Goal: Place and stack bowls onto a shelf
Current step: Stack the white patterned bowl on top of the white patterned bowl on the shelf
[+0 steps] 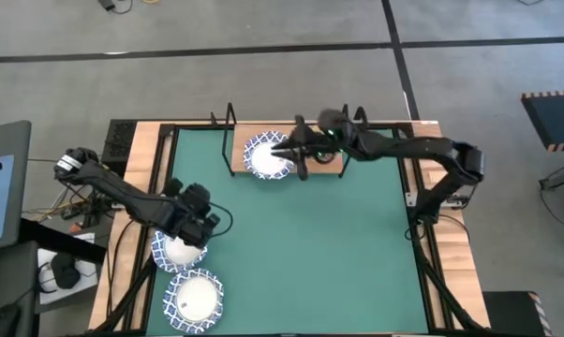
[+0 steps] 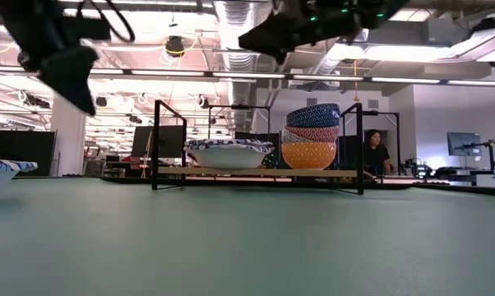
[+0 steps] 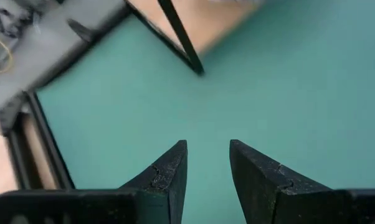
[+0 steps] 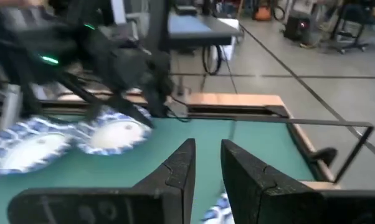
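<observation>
Two white bowls with blue lattice rims sit on the green mat near its left near corner, one (image 1: 177,251) behind the other (image 1: 195,298). My left gripper (image 1: 190,229) hangs open just above the farther one, touching nothing. On the wooden shelf (image 2: 346,173) at the far edge rest stacked white lattice bowls (image 2: 229,154) and a stack of small bowls (image 2: 311,136) with the orange one at the bottom. My right gripper (image 1: 284,150) hovers above the white bowls on the shelf, fingers slightly apart and empty. In its wrist view the fingers (image 4: 206,168) frame mat and a bit of a lattice rim.
The shelf's black wire end supports (image 2: 159,144) stand at either end of the board. A black frame (image 1: 165,178) borders the mat. Bare green mat (image 1: 338,253) spreads across the middle and right. A person (image 2: 372,152) sits in the room beyond the table.
</observation>
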`<state>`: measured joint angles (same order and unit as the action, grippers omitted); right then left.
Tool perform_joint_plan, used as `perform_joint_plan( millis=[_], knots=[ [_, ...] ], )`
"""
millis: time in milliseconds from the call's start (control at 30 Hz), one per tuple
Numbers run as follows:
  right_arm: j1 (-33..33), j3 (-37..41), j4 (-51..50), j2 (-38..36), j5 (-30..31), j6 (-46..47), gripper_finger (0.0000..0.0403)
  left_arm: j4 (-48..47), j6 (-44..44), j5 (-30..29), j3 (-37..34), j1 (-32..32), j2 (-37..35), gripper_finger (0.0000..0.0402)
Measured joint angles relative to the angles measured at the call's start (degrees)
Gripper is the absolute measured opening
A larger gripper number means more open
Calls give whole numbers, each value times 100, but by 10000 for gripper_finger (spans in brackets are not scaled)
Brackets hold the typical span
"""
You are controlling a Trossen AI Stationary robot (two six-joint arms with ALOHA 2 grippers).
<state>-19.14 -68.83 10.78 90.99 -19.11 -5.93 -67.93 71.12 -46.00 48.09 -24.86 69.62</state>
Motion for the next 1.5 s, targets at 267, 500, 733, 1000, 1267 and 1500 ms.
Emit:
perform_joint_plan(
  millis=[267,500,733,1000,1267,1500],
  knots=[
    [759,1022,226,-446,-20,531,103,457,-1653,1940,-441,315,-1,107],
    [1631,1130,831,-741,566,540,103,871,-3317,2742,-447,369,-1,76],
    [2149,1130,59,-1333,1416,262,103,725,-4007,2884,-447,368,-4,38],
    [2079,1130,-692,-1404,1669,247,103,615,-4504,3509,-447,632,-4,40],
    [1975,1135,-775,-1295,1652,429,103,505,-4662,3954,-450,1127,-4,129],
    [2033,1130,-754,-1289,1614,443,103,501,-5053,4301,-929,1438,-4,193]
  ],
)
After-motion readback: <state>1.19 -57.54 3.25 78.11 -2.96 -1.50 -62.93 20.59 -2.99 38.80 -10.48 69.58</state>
